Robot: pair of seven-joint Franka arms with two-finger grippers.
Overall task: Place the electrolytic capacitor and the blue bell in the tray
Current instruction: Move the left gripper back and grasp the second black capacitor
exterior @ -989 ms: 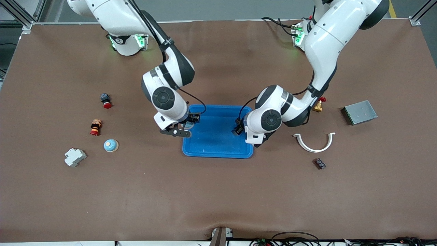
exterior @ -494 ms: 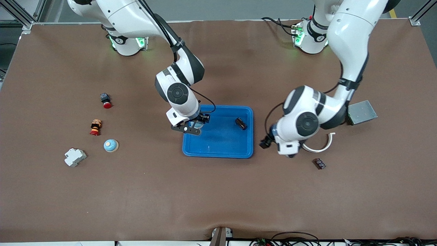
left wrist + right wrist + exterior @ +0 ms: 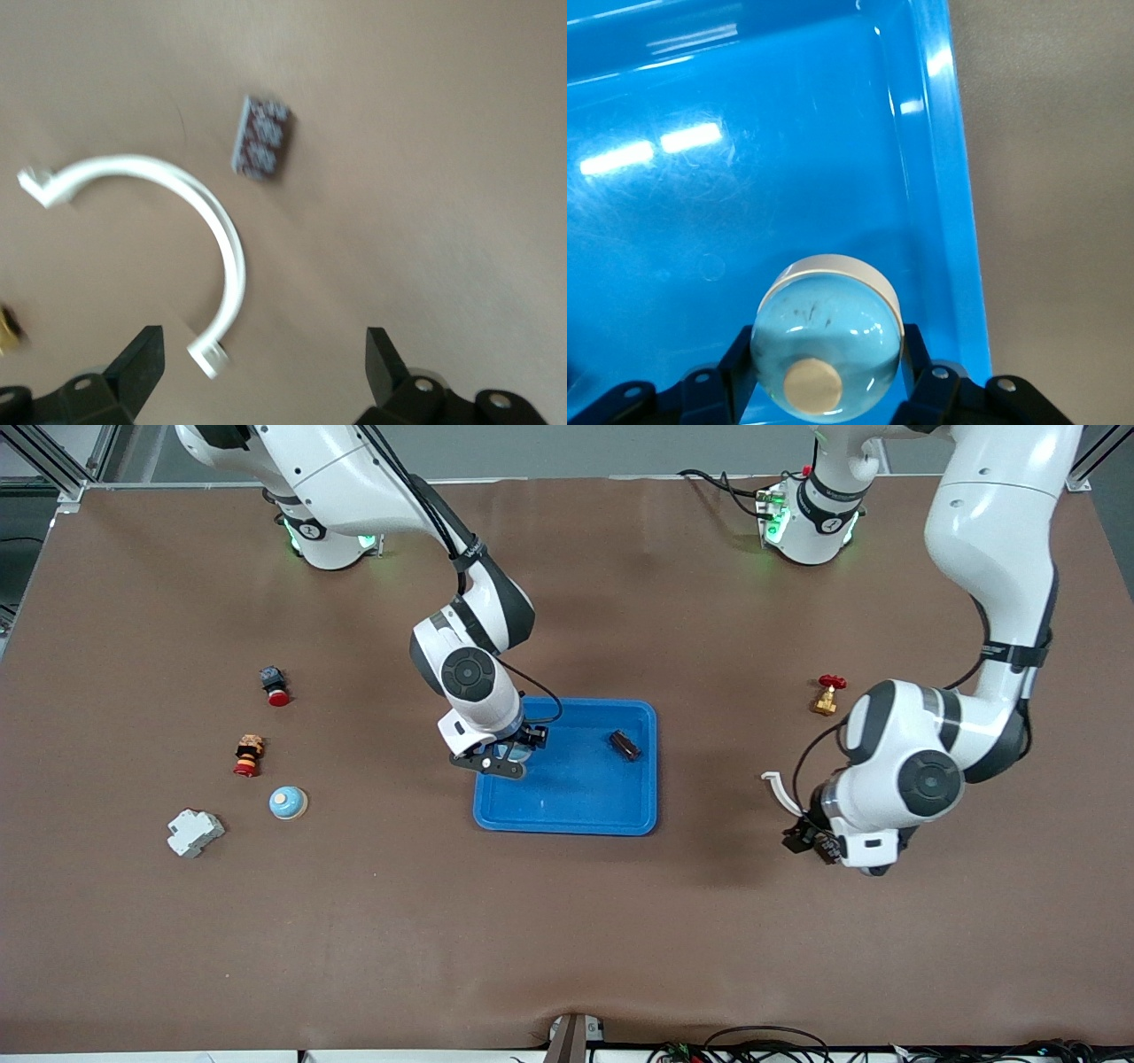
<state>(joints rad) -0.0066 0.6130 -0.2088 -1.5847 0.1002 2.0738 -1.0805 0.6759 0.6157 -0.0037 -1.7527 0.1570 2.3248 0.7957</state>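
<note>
Blue plastic fills the right wrist view: the tray (image 3: 948, 177) lies under the right gripper (image 3: 507, 755), whose fingers are closed on the bell (image 3: 827, 343), a pale blue dome with a cream button, held low over the tray's corner toward the right arm's end. The capacitor (image 3: 624, 745), a small dark cylinder, already lies inside the tray, so that half looks done. What remains, as I judge it, is releasing the bell. A second bell (image 3: 288, 802) sits on the surface well apart. The left gripper (image 3: 804, 840) hangs with fingers wide open and empty over a white arc (image 3: 168, 221) and dark chip (image 3: 263, 137).
</note>
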